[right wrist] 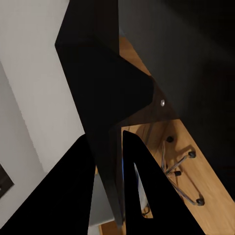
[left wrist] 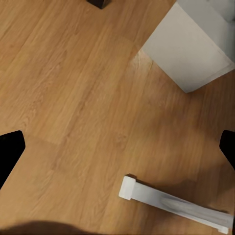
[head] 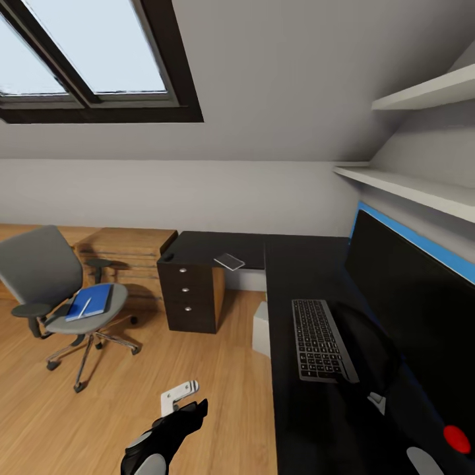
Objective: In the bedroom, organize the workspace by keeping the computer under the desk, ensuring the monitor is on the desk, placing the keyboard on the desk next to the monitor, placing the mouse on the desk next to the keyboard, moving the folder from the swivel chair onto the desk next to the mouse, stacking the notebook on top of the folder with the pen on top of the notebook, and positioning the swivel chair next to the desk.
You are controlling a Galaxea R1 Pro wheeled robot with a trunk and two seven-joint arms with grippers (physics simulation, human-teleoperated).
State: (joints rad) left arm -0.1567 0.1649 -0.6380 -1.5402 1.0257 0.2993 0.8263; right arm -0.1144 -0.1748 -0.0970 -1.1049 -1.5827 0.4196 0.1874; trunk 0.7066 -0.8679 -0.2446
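Currently:
Keyboard [head: 322, 340]: flat on tabletop [head: 290, 264], beside monitor [head: 402, 290]
Folder [head: 91, 301]: on swivel chair [head: 46, 277] seat
Left pincer [left wrist: 117, 147]: spread wide, empty
Right pincer: state cannot be told

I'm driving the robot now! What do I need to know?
Left gripper: open, empty, over the floor near the computer, which is tucked under the desk.
Right gripper: up by the monitor; open or shut, cannot tell.
Done: monitor and keyboard are side by side on the desk.
Left: the folder lies on the swivel chair, which stands away from the desk. The smaller items are hard to make out.
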